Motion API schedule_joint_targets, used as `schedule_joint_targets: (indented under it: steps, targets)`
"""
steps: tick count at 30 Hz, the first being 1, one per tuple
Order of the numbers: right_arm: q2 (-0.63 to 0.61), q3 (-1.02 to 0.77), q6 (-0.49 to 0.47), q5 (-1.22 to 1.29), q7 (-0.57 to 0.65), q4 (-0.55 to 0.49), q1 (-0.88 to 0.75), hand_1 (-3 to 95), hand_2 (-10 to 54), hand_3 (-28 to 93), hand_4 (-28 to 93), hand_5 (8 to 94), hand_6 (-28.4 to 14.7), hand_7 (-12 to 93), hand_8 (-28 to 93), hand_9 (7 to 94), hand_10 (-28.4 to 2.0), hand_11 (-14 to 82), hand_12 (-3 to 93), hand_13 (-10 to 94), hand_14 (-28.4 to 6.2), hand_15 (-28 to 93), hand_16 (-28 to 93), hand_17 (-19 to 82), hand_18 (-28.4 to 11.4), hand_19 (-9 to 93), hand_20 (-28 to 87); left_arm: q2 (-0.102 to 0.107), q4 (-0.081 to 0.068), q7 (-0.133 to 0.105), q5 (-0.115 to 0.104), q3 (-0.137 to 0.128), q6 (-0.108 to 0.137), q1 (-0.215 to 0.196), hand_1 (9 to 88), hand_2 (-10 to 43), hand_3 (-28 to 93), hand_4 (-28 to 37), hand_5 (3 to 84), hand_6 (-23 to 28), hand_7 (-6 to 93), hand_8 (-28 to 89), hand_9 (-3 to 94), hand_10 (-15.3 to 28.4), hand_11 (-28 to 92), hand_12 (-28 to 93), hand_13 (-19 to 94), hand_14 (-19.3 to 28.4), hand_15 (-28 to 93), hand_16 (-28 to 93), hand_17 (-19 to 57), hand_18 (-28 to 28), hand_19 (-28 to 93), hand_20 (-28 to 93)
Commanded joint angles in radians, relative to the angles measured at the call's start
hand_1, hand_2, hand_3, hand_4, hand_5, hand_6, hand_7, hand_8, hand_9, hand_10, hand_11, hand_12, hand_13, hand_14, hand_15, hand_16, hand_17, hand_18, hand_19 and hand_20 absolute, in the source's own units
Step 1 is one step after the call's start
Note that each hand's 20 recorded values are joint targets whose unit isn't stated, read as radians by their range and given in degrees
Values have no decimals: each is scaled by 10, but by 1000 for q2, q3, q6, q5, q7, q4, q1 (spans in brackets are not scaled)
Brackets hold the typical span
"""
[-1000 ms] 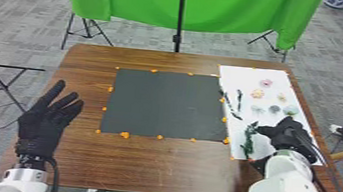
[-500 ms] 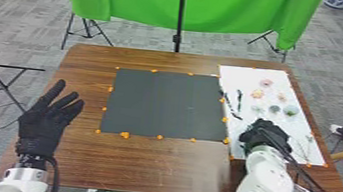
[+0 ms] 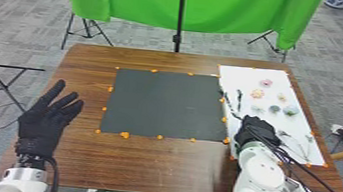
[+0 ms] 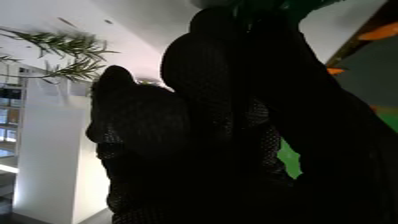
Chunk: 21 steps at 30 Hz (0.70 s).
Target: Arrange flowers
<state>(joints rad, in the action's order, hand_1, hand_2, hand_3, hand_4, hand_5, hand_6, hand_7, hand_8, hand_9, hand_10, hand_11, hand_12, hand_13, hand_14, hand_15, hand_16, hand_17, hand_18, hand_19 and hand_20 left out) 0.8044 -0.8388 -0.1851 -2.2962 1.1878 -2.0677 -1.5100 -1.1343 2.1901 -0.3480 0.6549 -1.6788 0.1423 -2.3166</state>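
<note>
the right hand [image 3: 259, 131] is over the lower part of the white sheet [image 3: 241, 76], right of centre in the frame; whether it is open or gripping, i can't tell. dark green foliage [image 4: 306, 7] is right up against it in the wrist view. thin sprigs [image 3: 307, 144] lie just beside it, to its right in the head view. farther up the sheet, toward the frame's upper right, are a pink flower [image 3: 265, 82], a peach flower [image 3: 257, 93] and a row of bluish flowers [image 3: 274, 109]. dark stems [image 3: 239, 97] lie by the sheet's left edge, next to the dark mat [image 3: 163, 103]. the left hand [image 3: 44, 127] is open at the frame's lower left.
</note>
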Motion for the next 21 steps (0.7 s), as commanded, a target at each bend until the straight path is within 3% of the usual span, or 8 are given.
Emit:
schedule_joint_targets:
  steps: [1, 14, 18, 20, 21]
  targets:
    - [-19, 9, 151, -71, -21, -5, -45, 563, -95, 698, -282, 864, -45, 292, 105, 846, -132, 504, 256, 835, -81, 708, 209, 456, -226, 932, 240, 0, 2, -5, -6, -2, 15, -15, 210, 56, 810, -283, 346, 68, 92, -93, 346, 206, 209, 98, 237, 284, 494, -115, -90, 284, 536, -52]
    - [5, 0, 250, -120, -64, -100, 10, 566, -95, 724, -283, 889, -55, 260, 139, 868, -131, 492, 259, 854, -78, 710, 218, 476, -228, 932, 302, 2, 13, -10, -3, -8, 19, -23, 210, 57, 809, -283, 346, 69, 90, -93, 347, 206, 209, 98, 237, 284, 494, -115, -90, 284, 537, -51]
    - [97, 82, 228, -74, -144, -65, 160, 564, -95, 731, -282, 892, -55, 258, 146, 873, -131, 491, 258, 859, -80, 712, 220, 479, -228, 932, 310, 13, 27, -28, -10, -20, 41, -50, 210, 57, 809, -283, 346, 69, 90, -92, 347, 206, 210, 98, 237, 284, 494, -115, -90, 284, 537, -51]
    - [156, 130, 222, -44, -184, -30, 241, 563, -95, 733, -282, 893, -54, 256, 148, 875, -130, 492, 258, 861, -80, 712, 220, 481, -228, 932, 313, 20, 28, -18, -8, -26, 41, -46, 210, 57, 809, -283, 346, 68, 91, -92, 347, 206, 210, 98, 237, 284, 494, -115, -90, 284, 537, -51]
    - [191, 152, 216, -33, -208, -7, 282, 563, -95, 734, -282, 894, -54, 256, 149, 876, -130, 492, 258, 862, -80, 713, 220, 482, -228, 932, 315, 37, 30, -30, -16, -24, 51, -47, 210, 57, 809, -283, 346, 68, 91, -92, 347, 206, 210, 98, 237, 284, 494, -115, -90, 284, 537, -51]
